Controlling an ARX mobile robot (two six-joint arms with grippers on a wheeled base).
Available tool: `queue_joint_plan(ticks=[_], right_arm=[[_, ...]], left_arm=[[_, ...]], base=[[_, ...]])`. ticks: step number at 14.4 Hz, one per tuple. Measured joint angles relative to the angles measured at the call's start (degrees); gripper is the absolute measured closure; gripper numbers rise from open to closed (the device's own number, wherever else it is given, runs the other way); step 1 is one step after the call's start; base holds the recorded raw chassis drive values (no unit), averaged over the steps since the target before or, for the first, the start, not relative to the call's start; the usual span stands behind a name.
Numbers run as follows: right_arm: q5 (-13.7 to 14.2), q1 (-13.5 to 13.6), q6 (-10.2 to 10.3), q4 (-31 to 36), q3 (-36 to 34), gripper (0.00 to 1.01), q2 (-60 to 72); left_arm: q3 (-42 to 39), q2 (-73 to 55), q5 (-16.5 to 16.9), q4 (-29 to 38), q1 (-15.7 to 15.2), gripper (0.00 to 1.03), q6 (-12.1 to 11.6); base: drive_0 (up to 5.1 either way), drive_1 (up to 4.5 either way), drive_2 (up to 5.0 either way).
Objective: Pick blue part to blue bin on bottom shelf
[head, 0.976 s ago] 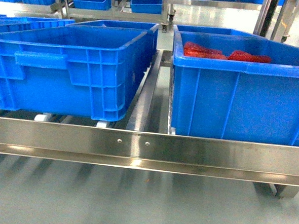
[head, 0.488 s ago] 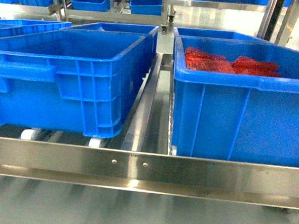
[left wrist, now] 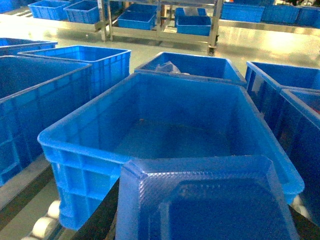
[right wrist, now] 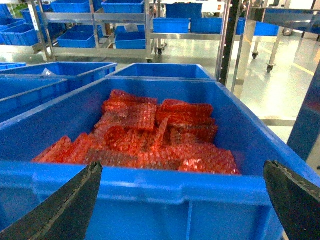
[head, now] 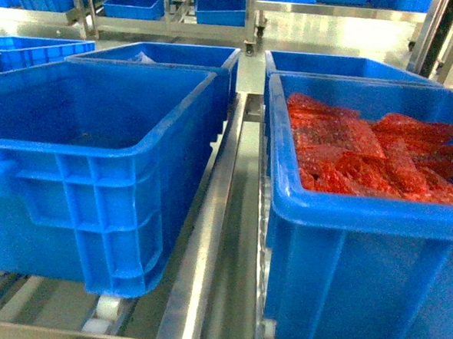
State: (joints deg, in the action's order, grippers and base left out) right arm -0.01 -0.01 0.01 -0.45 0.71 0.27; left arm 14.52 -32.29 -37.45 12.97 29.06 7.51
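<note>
The blue part (left wrist: 205, 200), a translucent ribbed blue tray, fills the bottom of the left wrist view. It hangs just in front of the near rim of an empty blue bin (left wrist: 170, 135) (head: 98, 131). My left gripper (left wrist: 200, 222) is shut on it, and only dark finger edges (left wrist: 102, 215) show beside it. The bin stands on the bottom shelf (head: 207, 237), on white rollers (head: 109, 308). My right gripper (right wrist: 185, 200) is open with nothing in it, in front of the right-hand blue bin (right wrist: 150, 190). Neither gripper shows in the head view.
The right-hand bin (head: 346, 223) holds several red parts (head: 366, 155) (right wrist: 150, 135). More blue bins (head: 172, 55) (head: 333, 64) stand behind both front bins, and others to the left (left wrist: 30, 100). Steel racks with bins (right wrist: 125, 30) line the far side of the floor.
The head view has moved closer and higher. The shelf's front rail has dropped out of the bottom, and the insides of both bins now show.
</note>
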Motion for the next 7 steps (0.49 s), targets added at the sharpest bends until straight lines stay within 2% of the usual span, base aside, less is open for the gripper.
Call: queue_joint_plan(ticks=[4,7], right_arm=[[0.0,0.0,0.0,0.3,0.0,0.03,0.0],[0.0,0.0,0.0,0.1,0.0,0.03,0.0]], left_arm=[[0.0,0.0,-0.1,0.0,0.0,0.59,0.0],[0.0,-0.2,0.0,-0.1,0.0,0.59,0.0]], base=[[0.0,4.32,-4.3],[0.0,0.00,0.0]])
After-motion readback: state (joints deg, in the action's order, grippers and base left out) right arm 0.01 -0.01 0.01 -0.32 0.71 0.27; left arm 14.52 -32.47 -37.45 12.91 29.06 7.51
